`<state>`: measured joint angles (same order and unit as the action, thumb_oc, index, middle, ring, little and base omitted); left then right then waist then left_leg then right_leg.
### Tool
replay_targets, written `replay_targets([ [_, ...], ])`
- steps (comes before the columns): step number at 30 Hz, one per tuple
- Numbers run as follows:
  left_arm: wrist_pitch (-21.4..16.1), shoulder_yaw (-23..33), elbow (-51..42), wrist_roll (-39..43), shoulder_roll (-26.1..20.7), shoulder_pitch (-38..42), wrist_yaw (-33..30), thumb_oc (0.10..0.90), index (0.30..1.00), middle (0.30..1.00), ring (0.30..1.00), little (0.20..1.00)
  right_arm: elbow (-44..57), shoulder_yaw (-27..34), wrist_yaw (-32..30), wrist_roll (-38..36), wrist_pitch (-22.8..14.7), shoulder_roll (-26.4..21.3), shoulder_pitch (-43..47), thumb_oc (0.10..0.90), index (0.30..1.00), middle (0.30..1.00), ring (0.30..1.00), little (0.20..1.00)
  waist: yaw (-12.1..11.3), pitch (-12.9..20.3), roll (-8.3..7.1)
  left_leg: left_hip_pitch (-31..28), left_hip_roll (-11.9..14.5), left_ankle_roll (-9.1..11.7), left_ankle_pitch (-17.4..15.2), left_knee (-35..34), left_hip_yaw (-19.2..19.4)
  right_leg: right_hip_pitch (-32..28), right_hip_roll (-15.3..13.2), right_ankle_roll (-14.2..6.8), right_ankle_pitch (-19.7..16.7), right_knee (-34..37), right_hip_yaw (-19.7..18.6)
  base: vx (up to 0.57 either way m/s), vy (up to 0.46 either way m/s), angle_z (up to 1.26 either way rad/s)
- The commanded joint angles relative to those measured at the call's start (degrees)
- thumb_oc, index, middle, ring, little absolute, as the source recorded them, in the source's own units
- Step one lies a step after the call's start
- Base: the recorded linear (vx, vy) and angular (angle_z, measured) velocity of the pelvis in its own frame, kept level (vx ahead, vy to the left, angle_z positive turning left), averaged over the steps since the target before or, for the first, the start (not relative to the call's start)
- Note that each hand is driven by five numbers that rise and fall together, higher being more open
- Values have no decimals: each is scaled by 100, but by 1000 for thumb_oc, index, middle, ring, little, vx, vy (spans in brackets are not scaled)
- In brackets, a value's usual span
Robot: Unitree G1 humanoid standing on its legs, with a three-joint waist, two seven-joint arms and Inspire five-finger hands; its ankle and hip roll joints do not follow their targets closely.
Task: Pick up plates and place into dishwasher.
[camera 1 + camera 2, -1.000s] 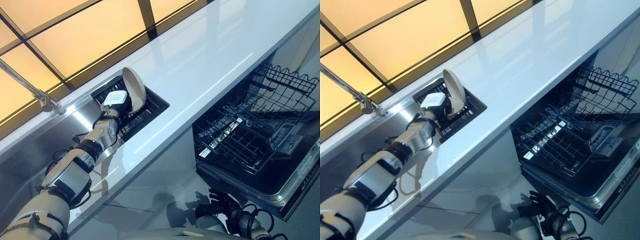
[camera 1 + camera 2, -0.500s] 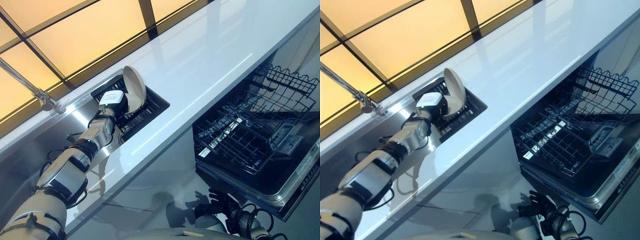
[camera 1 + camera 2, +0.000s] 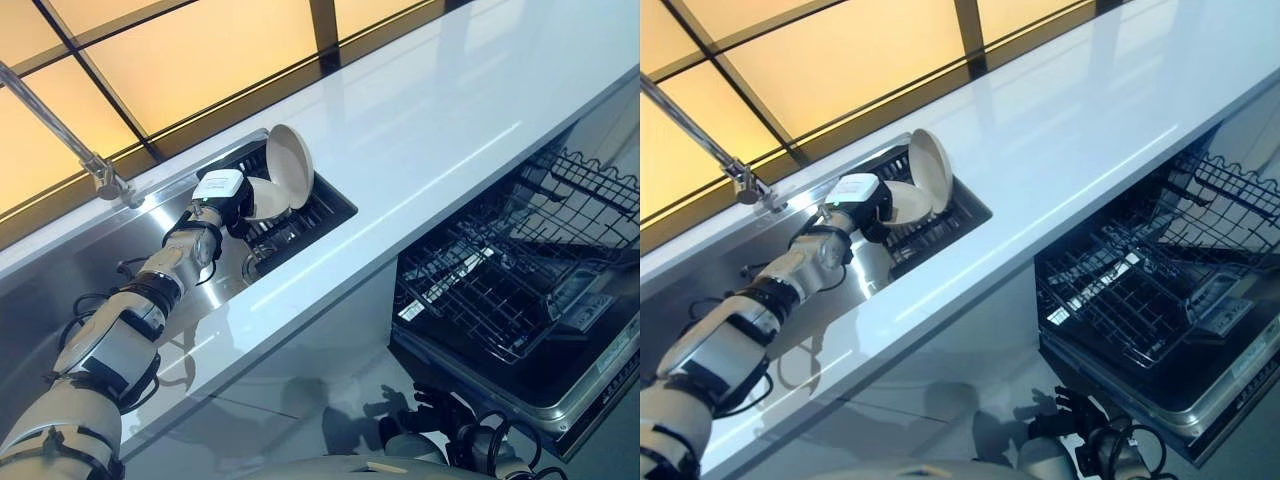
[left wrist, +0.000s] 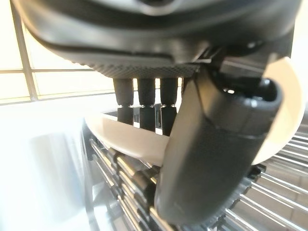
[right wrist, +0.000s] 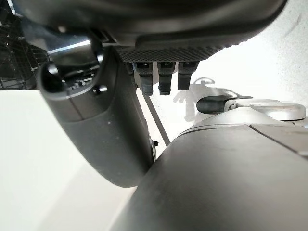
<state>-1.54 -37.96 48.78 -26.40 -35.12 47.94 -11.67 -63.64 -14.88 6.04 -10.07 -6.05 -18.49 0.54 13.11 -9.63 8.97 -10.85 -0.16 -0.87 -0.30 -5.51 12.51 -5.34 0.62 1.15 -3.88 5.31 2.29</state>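
Over on the left there's a thin metal faucet (image 3: 95, 170) poking out over the stainless sink (image 3: 60, 270), with the amber-lit window panes (image 3: 190, 50) running behind it. The left hand (image 3: 222, 192) is reaching into the dark wire rack (image 3: 320, 205) that sits in the right end of the sink, and it has hold of a plate (image 3: 902, 199): in the left wrist view the fingers (image 4: 144, 103) run down the far side of the cream rim while the thumb (image 4: 211, 154) crosses the near side, so it's pinched between them. That plate lies fairly flat, tilted up a bit, its long axis running roughly along the counter line toward the hand. Just beside it, touching or nearly so, a second plate (image 3: 289, 166) stands on edge in the rack, close to upright and leaning slightly, its hollow face turned toward the hand and its long axis pointing up and away from the sink. Then comes the long glossy white countertop (image 3: 450, 110). Below its right end the dishwasher (image 3: 560, 370) is open, with the lower rack (image 3: 480, 300) pulled out and a second wire rack (image 3: 600, 190) behind it. The right hand (image 5: 110, 130) hangs low near the floor, fingers (image 5: 163, 79) short and loosely bent, thumb out to the side, nothing in it.
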Motion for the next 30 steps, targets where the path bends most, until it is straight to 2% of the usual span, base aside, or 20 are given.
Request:
replay_targets([
  [1, -50, 519, -135, 159, -863, 511, -586, 100, 300, 300, 300, 200, -442, -358, -21, 170, 38, 34, -706, 800, 900, 900, 900, 900, -43, 630, -170, 107, -252, -140, -508, 51, 172, -234, 77, -374, 624, -31, 106, 0, 0, 0],
  [9, -362, 479, -451, 77, -906, 439, -662, 100, 300, 300, 300, 200, -487, -394, -53, 154, 15, 103, -712, 800, 900, 900, 900, 900, -101, 680, -237, 84, -237, -150, -525, 51, 131, -269, 106, -355, 640, -31, 117, -2, -2, 1],
  [14, -416, 445, -749, 227, -950, 407, -691, 100, 300, 300, 300, 200, -363, -425, -48, 86, -111, 88, -716, 800, 900, 900, 900, 900, -115, 685, -251, 69, -230, -152, -531, 51, 128, -283, 113, -345, 643, -31, 119, 0, 0, 0],
  [20, -555, 529, -1222, 170, -1012, 204, -810, 100, 300, 300, 300, 200, 271, -401, -72, -287, -392, 33, -755, 800, 900, 900, 900, 900, -121, 687, -287, 48, -218, -161, -543, 51, 123, -302, 121, -332, 642, -31, 107, 0, 0, 0],
  [30, -711, 522, -1185, 101, -1018, 84, -892, 100, 300, 300, 300, 200, 840, -428, -149, -350, -316, 19, -890, 800, 900, 900, 900, 900, -86, 735, -352, 35, -199, -168, -547, 51, 171, -312, 136, -342, 649, -31, 93, 0, 0, 0],
])
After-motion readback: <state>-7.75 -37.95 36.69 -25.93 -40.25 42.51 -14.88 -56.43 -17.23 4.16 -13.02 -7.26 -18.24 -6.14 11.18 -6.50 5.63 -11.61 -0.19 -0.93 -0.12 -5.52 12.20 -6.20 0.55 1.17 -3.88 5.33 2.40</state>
